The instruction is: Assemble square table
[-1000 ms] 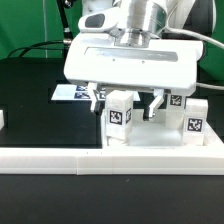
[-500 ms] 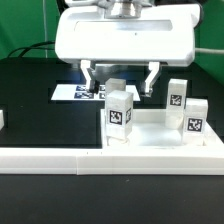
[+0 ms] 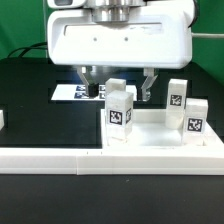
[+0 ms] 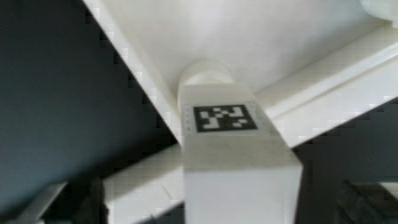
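Observation:
The square table's white slab (image 3: 152, 137) lies on the black table at the exterior view's right. A white leg (image 3: 120, 114) with a tag stands upright at the slab's near left corner. Two more tagged legs (image 3: 177, 97) (image 3: 195, 117) stand at the right of the slab. My gripper (image 3: 118, 92) hangs open over the near left leg, one finger (image 3: 88, 82) on each side and clear of it. In the wrist view the same leg (image 4: 228, 150) runs up between my dark fingertips (image 4: 64, 204), its tag facing the camera, with the slab's rim (image 4: 329, 88) behind it.
A long white border bar (image 3: 60, 156) lies along the front of the table. The marker board (image 3: 70, 93) lies flat behind my gripper. A small white part (image 3: 3, 118) sits at the exterior view's left edge.
My gripper has risen straight up from around the near left leg, staying open. The leg has stayed upright on the slab's corner.

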{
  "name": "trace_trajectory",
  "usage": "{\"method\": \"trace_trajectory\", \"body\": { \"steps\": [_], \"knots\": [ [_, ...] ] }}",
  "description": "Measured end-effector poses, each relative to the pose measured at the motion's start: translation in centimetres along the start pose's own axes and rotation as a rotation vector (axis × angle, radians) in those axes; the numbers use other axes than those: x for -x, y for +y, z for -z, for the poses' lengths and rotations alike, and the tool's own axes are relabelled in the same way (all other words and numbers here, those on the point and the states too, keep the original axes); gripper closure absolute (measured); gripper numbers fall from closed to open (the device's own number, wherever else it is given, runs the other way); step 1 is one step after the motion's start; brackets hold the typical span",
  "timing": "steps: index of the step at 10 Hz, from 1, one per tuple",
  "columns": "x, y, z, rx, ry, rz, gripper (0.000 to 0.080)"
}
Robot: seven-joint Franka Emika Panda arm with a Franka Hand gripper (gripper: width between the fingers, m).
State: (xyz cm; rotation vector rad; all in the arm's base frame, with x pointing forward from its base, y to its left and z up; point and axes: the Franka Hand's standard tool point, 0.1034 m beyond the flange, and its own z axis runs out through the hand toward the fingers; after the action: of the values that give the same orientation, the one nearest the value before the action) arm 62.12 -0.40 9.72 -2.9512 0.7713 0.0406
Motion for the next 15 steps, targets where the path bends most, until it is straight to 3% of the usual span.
{"method": "trace_trajectory", "body": {
  "steps": [1,4,6,9,10,11,12,15],
  "knots": [
    [-0.8,0.1,0.0,-0.002,-0.007,-0.006,0.015],
    [-0.9,0.2,-0.3,0.0,-0.002,-0.006,0.015],
    [-0.6,0.5,-1.8,0.019,-0.027,-0.017,0.015],
    [-0.8,0.5,-2.0,0.023,-0.036,-0.065,0.018],
    [-0.8,0.6,-2.0,0.023,-0.036,-0.077,0.0358],
    [-0.8,0.6,-2.0,0.024,-0.035,-0.152,0.0358],
    [-0.8,0.6,-2.0,0.025,-0.034,-0.229,0.0508],
    [-0.8,0.6,-2.0,0.029,-0.032,-0.416,0.0508]
  ]
}}
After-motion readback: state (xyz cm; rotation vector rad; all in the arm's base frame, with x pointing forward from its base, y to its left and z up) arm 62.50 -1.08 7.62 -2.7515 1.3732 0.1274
